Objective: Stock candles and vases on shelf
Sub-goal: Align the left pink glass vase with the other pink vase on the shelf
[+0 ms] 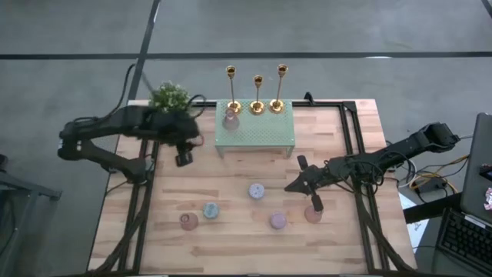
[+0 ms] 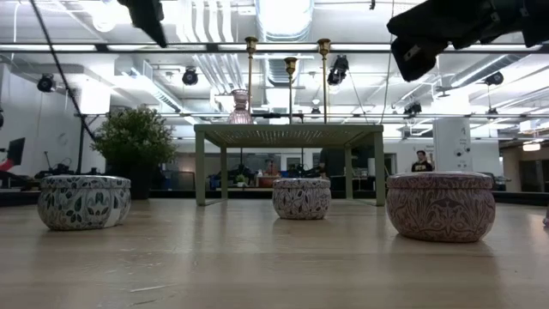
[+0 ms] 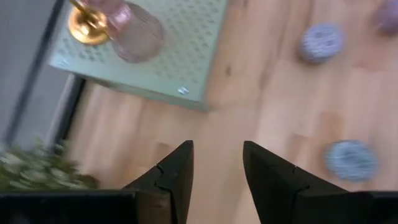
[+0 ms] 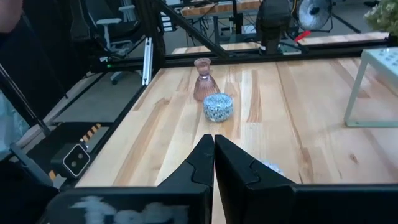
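Note:
The mint-green shelf (image 1: 257, 132) stands at the far middle of the table, and one pink vase (image 1: 231, 117) stands upright on its mesh top near the left end. Two more vases (image 1: 188, 221) (image 1: 313, 214) and three candles (image 1: 256, 190) (image 1: 210, 210) (image 1: 277, 221) stand on the wood nearer the front. My left gripper (image 3: 217, 149) hangs open over bare wood left of the shelf, slanting down, with nothing between its fingers. My right gripper (image 4: 213, 140) is shut and empty, held nearly level right of the candles, pointing toward the table's left.
Three gold candlesticks (image 1: 257, 92) stand along the shelf's far edge. A leafy potted plant (image 1: 169, 98) sits at the far left corner, close to my left arm. Bare wood lies between the shelf and the row of candles.

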